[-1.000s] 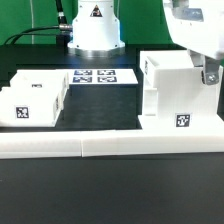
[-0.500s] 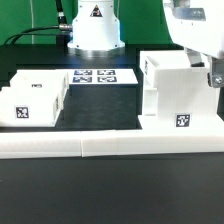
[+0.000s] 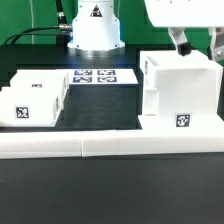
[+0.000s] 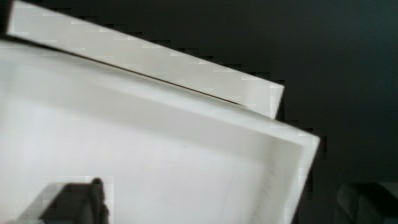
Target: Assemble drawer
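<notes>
The white cube-shaped housing (image 3: 180, 95) stands on the exterior view's right, with a tag on its front. One white tray (image 3: 32, 95) with tags lies on the exterior view's left. A second tray shows clearly behind it. My gripper (image 3: 198, 44) hangs open and empty just above the housing's top, and I see one dark finger on each side. In the wrist view the housing's white top (image 4: 160, 130) fills most of the frame. The gripper (image 4: 222, 205) has its fingertips (image 4: 75, 200) spread wide over it, holding nothing.
The long low white border bar (image 3: 110, 146) runs along the front of the parts. The marker board (image 3: 100, 76) lies flat between the trays and the housing. The robot's white base (image 3: 95, 25) stands behind it.
My gripper has risen from the housing's right side and shifted toward the exterior view's left, and now sits above the housing's top. The housing and the trays have not moved.
</notes>
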Controlling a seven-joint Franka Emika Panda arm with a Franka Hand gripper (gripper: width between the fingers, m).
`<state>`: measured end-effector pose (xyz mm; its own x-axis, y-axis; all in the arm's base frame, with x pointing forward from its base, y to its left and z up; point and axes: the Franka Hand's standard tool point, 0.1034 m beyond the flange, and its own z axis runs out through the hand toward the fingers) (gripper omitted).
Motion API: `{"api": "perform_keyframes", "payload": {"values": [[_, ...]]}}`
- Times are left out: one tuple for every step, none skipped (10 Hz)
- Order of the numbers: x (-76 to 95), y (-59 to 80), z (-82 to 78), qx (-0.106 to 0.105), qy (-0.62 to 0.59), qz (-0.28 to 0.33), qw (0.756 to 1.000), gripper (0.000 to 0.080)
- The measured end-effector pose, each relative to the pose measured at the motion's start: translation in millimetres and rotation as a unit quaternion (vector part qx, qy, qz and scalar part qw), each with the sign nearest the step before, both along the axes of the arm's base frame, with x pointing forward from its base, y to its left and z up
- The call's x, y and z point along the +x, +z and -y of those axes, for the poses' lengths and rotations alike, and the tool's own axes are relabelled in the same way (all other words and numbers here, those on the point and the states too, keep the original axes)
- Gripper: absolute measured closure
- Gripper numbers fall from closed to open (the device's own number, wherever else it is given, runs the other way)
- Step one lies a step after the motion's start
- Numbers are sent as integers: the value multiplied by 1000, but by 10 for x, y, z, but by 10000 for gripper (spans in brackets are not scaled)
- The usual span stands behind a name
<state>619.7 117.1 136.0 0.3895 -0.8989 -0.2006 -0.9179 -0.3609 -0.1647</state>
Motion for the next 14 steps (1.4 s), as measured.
{"api": "perform_keyframes", "payload": {"values": [[-26,14,-10,0,1,4,1000,151],[-28,3,-11,-1,11,6,1000,151],[-30,-3,-12,-1,11,5,1000,151],[-32,-6,-8,-1,15,5,1000,151],[-130,-8,79,-10,116,-3,993,151],[-190,64,198,-16,190,-11,981,151],[-201,115,273,-26,232,-3,972,151],[-212,104,326,-30,272,12,962,151],[-219,93,325,-30,308,19,951,151],[-220,92,324,-30,342,28,939,151],[-220,89,331,-31,375,36,926,151],[-232,88,407,-35,429,44,902,151],[-257,89,629,-49,501,47,863,151],[-288,68,812,-62,522,51,849,151]]}}
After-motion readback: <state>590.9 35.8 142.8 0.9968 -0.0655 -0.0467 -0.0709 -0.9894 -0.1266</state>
